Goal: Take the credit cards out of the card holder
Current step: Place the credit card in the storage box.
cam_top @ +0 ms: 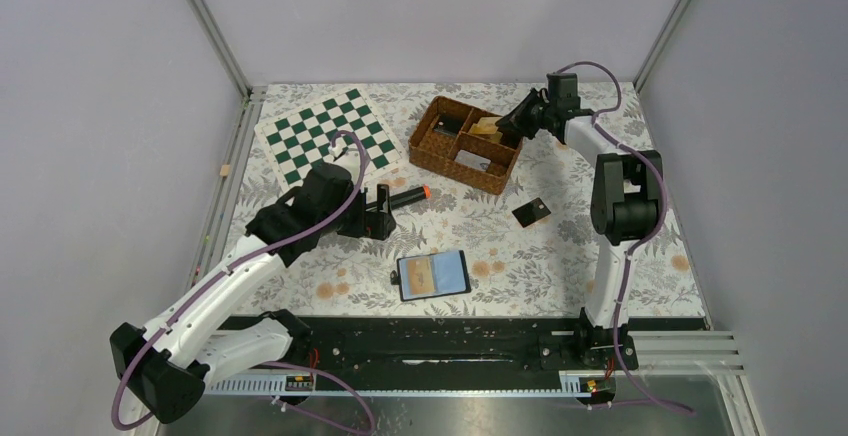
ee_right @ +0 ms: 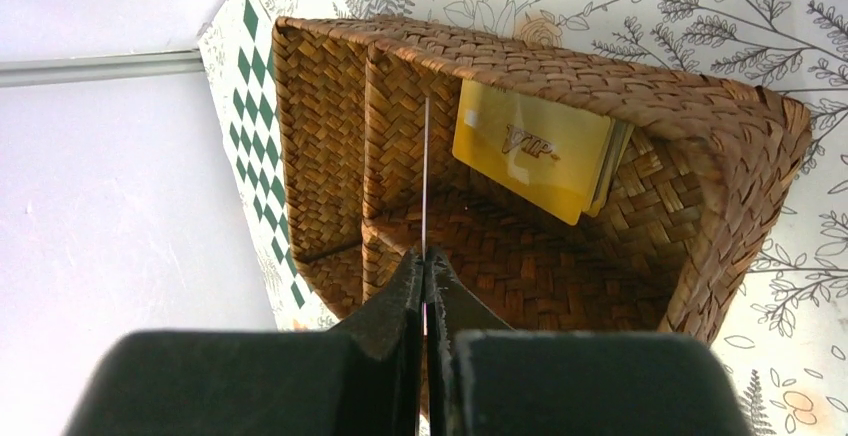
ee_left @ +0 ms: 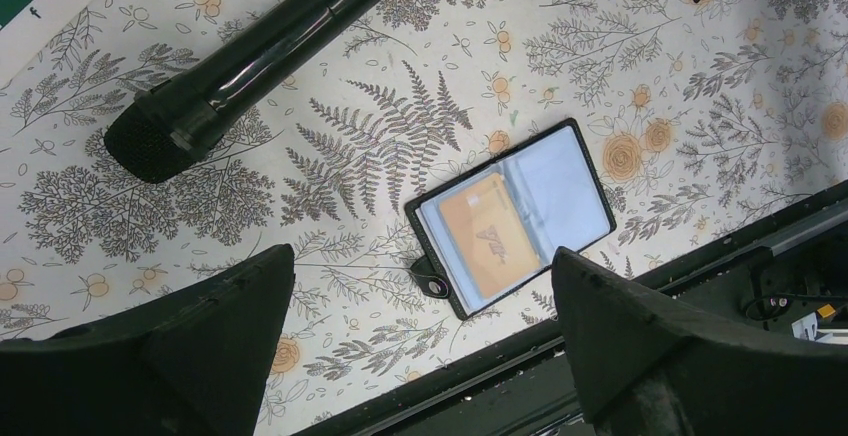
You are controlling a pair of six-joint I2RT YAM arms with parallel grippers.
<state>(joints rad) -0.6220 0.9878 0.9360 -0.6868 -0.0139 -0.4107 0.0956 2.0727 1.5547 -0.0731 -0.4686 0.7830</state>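
Wicker basket (ee_right: 330,136) sits by the surface's far edge; the right end effector (ee_right: 424,268) pinches a thin card (ee_right: 425,176) edge-on above it, likely to drop it in. The card holder (cam_top: 434,275) lies open near the near edge, orange card (ee_left: 490,236) inside. The left end effector (ee_left: 415,261) gapes wide, empty.

Off-task items, floral cloth (cam_top: 560,256)
Wicker basket (cam_top: 463,142) at 12 o'clock; chessboard mat (cam_top: 330,133) at 10; black orange-tipped cylinder (cam_top: 408,196) near centre.
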